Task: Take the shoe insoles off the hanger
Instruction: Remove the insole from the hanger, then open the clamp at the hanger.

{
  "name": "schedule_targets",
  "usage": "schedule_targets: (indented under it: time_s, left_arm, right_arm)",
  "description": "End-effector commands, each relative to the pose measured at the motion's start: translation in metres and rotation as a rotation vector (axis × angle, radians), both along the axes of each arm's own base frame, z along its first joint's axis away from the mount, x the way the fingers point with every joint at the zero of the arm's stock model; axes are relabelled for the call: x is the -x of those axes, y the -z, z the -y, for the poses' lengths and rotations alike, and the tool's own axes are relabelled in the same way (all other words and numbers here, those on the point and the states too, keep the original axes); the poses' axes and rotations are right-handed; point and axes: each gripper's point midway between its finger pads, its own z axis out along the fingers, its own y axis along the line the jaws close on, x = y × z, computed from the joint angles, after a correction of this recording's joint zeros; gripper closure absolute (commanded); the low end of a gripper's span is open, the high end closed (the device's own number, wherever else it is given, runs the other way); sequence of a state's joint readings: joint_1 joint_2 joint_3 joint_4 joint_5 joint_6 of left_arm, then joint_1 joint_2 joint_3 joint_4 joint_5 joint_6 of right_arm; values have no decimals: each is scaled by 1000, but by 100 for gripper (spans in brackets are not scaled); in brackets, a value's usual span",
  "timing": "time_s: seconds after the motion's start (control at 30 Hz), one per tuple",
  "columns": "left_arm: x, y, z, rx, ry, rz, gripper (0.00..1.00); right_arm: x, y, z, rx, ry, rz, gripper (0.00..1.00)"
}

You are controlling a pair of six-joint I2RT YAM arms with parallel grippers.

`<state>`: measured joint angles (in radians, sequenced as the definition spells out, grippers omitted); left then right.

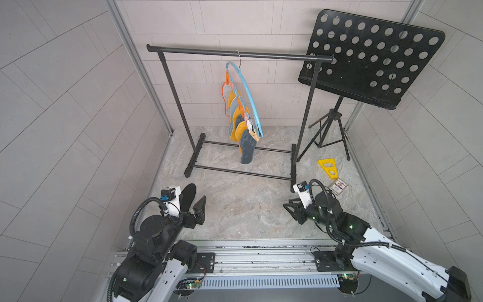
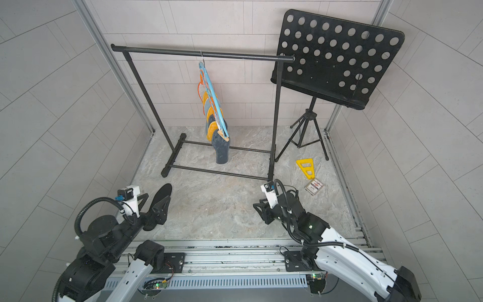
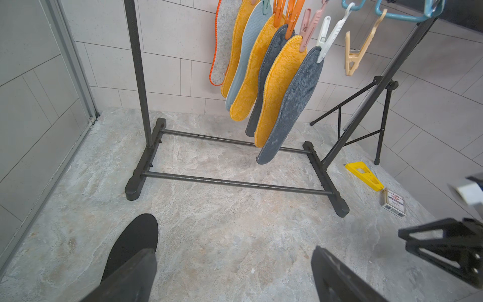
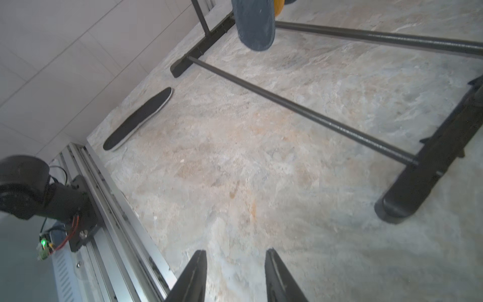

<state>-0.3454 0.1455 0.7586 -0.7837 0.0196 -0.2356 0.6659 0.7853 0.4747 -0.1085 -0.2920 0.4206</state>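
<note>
The light-blue hanger (image 1: 248, 94) (image 2: 213, 99) hangs by its hook from the black rack's top bar. Several shoe insoles (image 3: 261, 78) hang from its coloured clips: orange-yellow, grey-blue and dark grey. The nearest, a dark grey one (image 1: 247, 149) (image 4: 254, 26), reaches lowest. One black insole (image 1: 188, 194) (image 3: 136, 240) (image 4: 138, 119) lies flat on the floor. My left gripper (image 1: 189, 206) (image 3: 232, 251) hovers over it, wide open and holding nothing. My right gripper (image 1: 291, 206) (image 4: 235, 251) is low at the front right, jaws apart over bare floor.
The black garment rack (image 1: 235, 53) has floor bars (image 3: 235, 183) in front of both grippers. A perforated music stand (image 1: 371, 60) on a tripod stands at the back right. A yellow triangular piece (image 1: 328, 168) and a small card box (image 1: 338, 186) lie near the right arm.
</note>
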Motion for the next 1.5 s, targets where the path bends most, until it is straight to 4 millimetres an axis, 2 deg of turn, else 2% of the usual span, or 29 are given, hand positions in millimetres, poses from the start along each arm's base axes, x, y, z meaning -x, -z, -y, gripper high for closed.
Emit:
schedule_targets:
  time_s: [0.0, 0.03, 0.1, 0.2, 0.3, 0.37, 0.57, 0.77, 0.97, 1.2, 1.37, 1.47]
  left_arm:
    - [2, 0, 2, -2, 17, 16, 0]
    - [2, 1, 2, -2, 20, 16, 0]
    - [2, 0, 3, -2, 23, 18, 0]
    - [2, 1, 5, -4, 36, 16, 0]
    - [2, 1, 6, -4, 39, 17, 0]
    - [2, 0, 6, -4, 43, 17, 0]
    - [3, 1, 6, -6, 41, 19, 0]
    - [2, 1, 7, -7, 47, 14, 1]
    - [1, 2, 8, -9, 48, 10, 1]
    - [0, 2, 9, -10, 55, 4, 2]
    - [0, -2, 15, 2, 84, 5, 1]
    - [-9, -12, 30, 27, 140, -16, 0]
  right_arm:
    - [-32, -55, -33, -129, -124, 94, 57]
    - [-45, -71, -40, -130, -137, 126, 55]
    - [-72, -87, -52, -113, -163, 153, 52]
    - [-112, -109, -59, -132, -166, 182, 48]
    - [-141, -129, -65, -165, -181, 218, 44]
    - [-149, -141, -73, -191, -228, 230, 44]
    - [-151, -174, -108, -286, -363, 296, 50]
    - [-146, -180, -132, -305, -431, 303, 58]
    - [-148, -175, -142, -324, -442, 285, 68]
    - [-147, -168, -145, -359, -444, 265, 100]
    - [-140, -166, -145, -357, -474, 261, 100]
    - [-135, -165, -145, -344, -498, 255, 100]
